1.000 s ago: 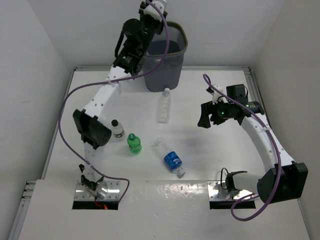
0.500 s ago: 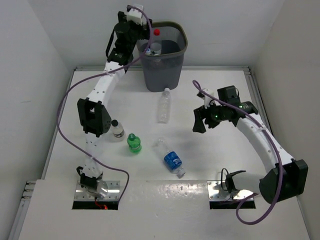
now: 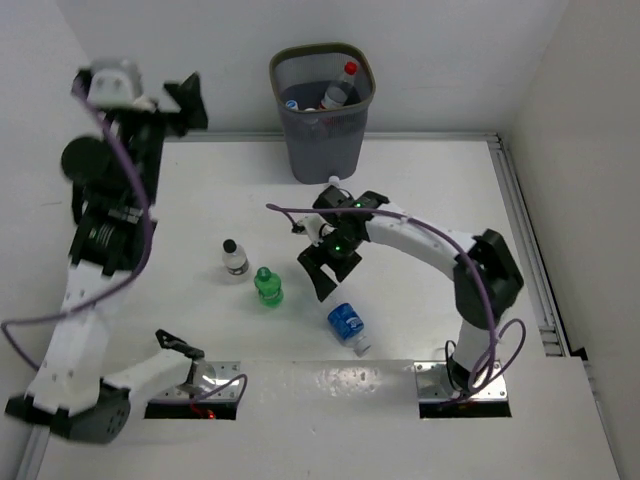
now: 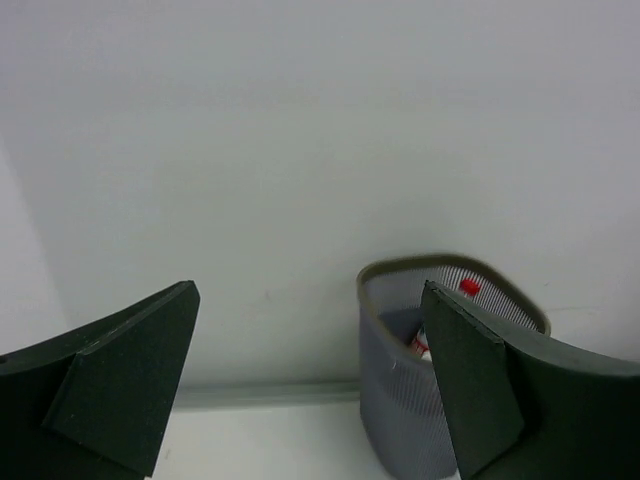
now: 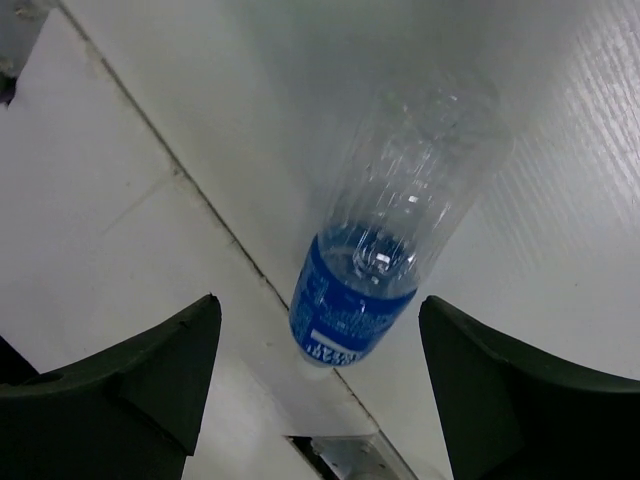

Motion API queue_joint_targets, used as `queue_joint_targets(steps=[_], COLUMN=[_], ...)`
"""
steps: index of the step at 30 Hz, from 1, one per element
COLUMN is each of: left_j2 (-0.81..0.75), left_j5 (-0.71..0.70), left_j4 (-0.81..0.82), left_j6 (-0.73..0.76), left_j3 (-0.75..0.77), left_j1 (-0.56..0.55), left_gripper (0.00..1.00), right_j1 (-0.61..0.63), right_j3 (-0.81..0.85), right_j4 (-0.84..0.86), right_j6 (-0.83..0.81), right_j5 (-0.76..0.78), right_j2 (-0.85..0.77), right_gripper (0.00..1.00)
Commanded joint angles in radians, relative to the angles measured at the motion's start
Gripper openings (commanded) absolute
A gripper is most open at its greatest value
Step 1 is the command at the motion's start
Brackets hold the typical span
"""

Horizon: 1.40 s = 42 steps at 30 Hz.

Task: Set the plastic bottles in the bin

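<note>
The dark mesh bin (image 3: 322,130) stands at the back centre and holds bottles, one with a red cap (image 3: 348,68). My left gripper (image 3: 186,100) hangs open and empty, high and to the left of the bin (image 4: 400,400); the red cap (image 4: 469,288) shows past its fingers. My right gripper (image 3: 328,268) is open just above a blue-labelled bottle (image 3: 347,322) lying on the table. In the right wrist view that bottle (image 5: 385,260) lies between the spread fingers, untouched. A green bottle (image 3: 267,286) and a black-capped bottle (image 3: 234,258) are at centre left.
A clear bottle lies under my right arm, only its white cap end (image 3: 334,181) showing. Walls enclose the table on three sides. The arm bases (image 3: 195,385) sit on metal plates at the near edge.
My left gripper opened over the bin, left the red-capped bottle inside, and swung far left. My right arm swept left across the table to above the blue-labelled bottle.
</note>
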Motion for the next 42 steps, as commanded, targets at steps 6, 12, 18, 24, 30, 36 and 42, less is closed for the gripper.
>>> queue_joint_targets(steps=[6,12,18,24,30,36,42], left_j2=[-0.287,-0.287,-0.287,-0.297,-0.297,-0.287,-0.274], left_j5=[-0.072,-0.074,-0.063,-0.063,-0.043,0.010,0.182], left_j4=[-0.260,-0.320,-0.320,-0.320,-0.320,-0.268,-0.205], left_j6=[-0.036,-0.015,-0.035,-0.035,-0.035,-0.073,-0.073], left_j3=[-0.301,-0.258,-0.267,-0.286,-0.286,-0.296,-0.283], left_j1=[0.097,0.106,0.106,0.116,0.116,0.116,0.116], left_gripper=[1.00,1.00,1.00,1.00,1.00,1.00,1.00], right_j1=[0.066,0.076,0.070,0.073,0.049,-0.003,-0.164], right_j3=[0.121,0.150,0.218,0.252,0.250,0.485,0.818], right_j4=[-0.041,-0.011,-0.035,-0.080,-0.110,-0.221,0.161], right_j6=[0.143,0.171,0.140,0.097,0.061,-0.010,0.129], right_j5=[0.094,0.152,0.238,0.292,0.297,0.167,0.041], right_j2=[0.216,0.301,0.406,0.452,0.406,0.251,0.065], right_gripper=[0.82,0.82,0.82,0.77,0.33,0.00,0.00])
